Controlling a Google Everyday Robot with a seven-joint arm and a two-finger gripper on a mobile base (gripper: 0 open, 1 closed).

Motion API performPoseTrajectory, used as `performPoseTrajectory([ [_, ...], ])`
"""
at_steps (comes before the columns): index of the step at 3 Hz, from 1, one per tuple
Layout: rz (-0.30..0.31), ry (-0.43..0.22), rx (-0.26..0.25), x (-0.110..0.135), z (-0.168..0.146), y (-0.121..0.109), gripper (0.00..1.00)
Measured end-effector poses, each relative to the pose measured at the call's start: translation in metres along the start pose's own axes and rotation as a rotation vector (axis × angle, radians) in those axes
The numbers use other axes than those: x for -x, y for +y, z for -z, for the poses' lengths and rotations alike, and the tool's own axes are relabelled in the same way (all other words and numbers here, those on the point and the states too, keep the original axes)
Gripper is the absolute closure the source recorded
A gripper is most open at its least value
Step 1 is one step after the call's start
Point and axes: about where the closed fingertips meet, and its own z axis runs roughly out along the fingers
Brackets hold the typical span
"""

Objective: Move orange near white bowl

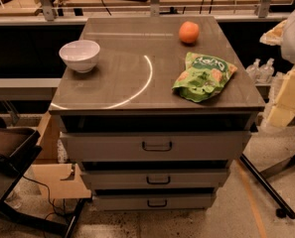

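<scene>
Dark bench (117,78) with three drawers (157,146) below stands on a speckled floor (246,202). The orange (188,32) sits at the far right of the top, well apart from the bowl (80,55), which stands upright at the left edge. A green snack bag (203,77) lies just in front of the orange, not touching it. A curved streak of light (144,83) crosses the top between bowl and bag. The gripper is in view at the right edge of the picture, wide open.

Robot's jaws in view.
</scene>
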Motion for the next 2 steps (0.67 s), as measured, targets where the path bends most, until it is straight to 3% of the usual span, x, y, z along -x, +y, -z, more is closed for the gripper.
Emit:
performPoseTrajectory([
  [1,0.000,-0.001,-0.002,0.000,0.000,0.000,0.00],
  [2,-0.051,-0.070,-0.035,0.000,-0.010,-0.032,0.00],
])
